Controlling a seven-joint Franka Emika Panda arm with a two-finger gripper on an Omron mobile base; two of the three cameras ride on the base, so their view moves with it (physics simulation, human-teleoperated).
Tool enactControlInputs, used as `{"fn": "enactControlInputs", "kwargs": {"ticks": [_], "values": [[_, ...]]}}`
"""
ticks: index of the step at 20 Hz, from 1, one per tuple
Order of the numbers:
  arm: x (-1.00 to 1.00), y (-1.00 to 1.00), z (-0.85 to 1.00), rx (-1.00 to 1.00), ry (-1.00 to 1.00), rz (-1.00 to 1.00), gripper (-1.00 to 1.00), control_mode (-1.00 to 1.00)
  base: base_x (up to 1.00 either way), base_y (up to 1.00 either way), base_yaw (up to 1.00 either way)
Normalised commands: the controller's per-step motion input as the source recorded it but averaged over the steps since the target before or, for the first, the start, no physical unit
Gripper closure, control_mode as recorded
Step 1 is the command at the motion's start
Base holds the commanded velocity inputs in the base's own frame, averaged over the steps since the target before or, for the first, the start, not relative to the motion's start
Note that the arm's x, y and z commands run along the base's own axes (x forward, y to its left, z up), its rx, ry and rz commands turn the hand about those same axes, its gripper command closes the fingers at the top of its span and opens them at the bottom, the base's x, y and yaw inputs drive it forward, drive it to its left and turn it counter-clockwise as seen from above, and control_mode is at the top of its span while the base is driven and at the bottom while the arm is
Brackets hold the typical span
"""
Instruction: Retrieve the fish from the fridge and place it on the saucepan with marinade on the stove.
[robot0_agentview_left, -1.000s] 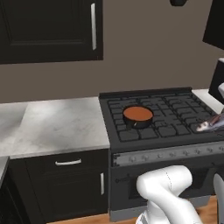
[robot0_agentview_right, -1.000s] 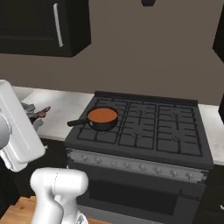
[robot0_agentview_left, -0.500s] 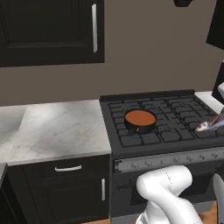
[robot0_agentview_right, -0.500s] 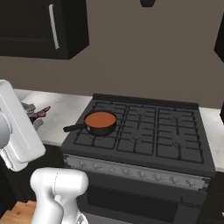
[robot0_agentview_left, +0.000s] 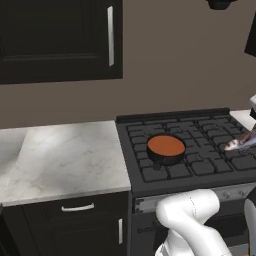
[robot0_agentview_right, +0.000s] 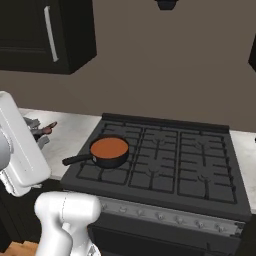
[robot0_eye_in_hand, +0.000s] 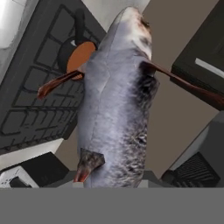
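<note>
1. While it hangs beside the stove, the gripper is clamped on the fish, well apart from the saucepan.
2. That saucepan sits on the stove's grates toward the marble counter and holds orange-brown marinade, its handle pointing toward the counter.
3. Close up, the fish is grey with reddish fins.

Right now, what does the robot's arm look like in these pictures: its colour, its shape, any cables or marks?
The arm is glossy white, built of thick rounded tube segments that bend like elbows. In the right base view one broad, flat-sided white link has softly rounded corners. Darker grey shading sits where segments join. No cables, labels or markings are visible on it.
</note>
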Motion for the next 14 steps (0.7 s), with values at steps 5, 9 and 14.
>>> {"fn": "enactControlInputs", "kwargs": {"ticks": [5, 9, 14], "values": [[0.0, 0.0, 0.0, 0.0, 0.0, 0.0, 1.0, 1.0, 0.54, 0.0, 0.0], [0.0, 0.0, 0.0, 0.0, 0.0, 0.0, 1.0, 1.0, 0.49, 0.0, 0.0], [0.0, 0.0, 0.0, 0.0, 0.0, 0.0, 1.0, 1.0, 0.43, 0.0, 0.0]]}}
